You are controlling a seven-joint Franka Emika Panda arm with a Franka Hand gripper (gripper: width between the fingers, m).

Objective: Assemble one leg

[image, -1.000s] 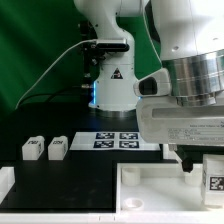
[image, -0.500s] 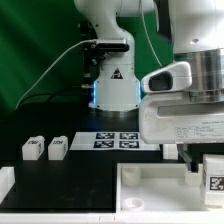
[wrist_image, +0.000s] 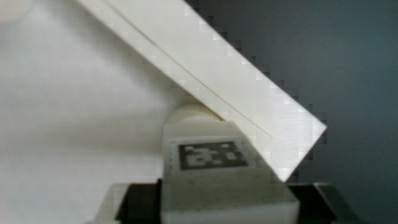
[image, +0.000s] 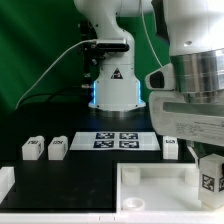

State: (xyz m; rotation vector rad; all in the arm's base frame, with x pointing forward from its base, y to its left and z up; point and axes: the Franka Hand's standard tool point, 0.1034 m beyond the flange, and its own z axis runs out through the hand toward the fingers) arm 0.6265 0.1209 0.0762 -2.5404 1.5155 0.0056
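Observation:
My gripper (image: 207,162) is at the exterior view's right, shut on a small white leg (image: 211,176) with a black-and-white tag. It holds the leg slightly tilted over the right corner of the large white rimmed panel (image: 150,186). In the wrist view the leg (wrist_image: 212,150) sits between the dark fingers (wrist_image: 144,203), its far end against the panel's raised rim (wrist_image: 214,70). Whether it enters a corner hole is hidden. Two more legs (image: 33,148) (image: 57,147) stand at the left. Another leg (image: 170,147) stands behind the panel.
The marker board (image: 118,139) lies in front of the robot base (image: 112,85). A white block (image: 5,182) sits at the exterior view's lower left edge. The table surface is black.
The gripper has turned with the leg, which now sits tilted. The hand no longer covers the leg behind the panel.

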